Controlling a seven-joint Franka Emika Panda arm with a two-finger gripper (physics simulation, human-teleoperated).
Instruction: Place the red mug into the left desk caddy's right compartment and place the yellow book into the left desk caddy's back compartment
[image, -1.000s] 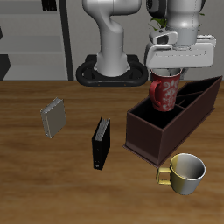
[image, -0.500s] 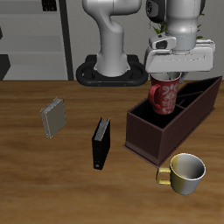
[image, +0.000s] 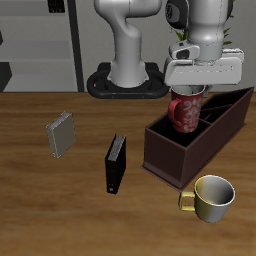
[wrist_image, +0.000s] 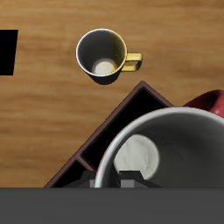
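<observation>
My gripper (image: 190, 94) is shut on the rim of the red mug (image: 187, 112) and holds it upright over the large square section of the left desk caddy (image: 172, 152), with the mug's base about level with the caddy's rim. In the wrist view the mug's grey-white inside (wrist_image: 166, 157) fills the lower right of the picture, with the caddy's dark compartments (wrist_image: 131, 112) beneath it. The yellow book (image: 61, 134), greyish-tan, lies on the table well away from the caddy, beyond the black book.
A black book (image: 115, 163) stands on edge between the yellow book and the caddy. A yellow-cream mug (image: 210, 197) sits near the table's front edge just before the caddy; it also shows in the wrist view (wrist_image: 102, 58). The robot's base stands at the back.
My gripper has come down a little with the red mug, bringing it lower toward the caddy's square section. Nothing else has moved.
</observation>
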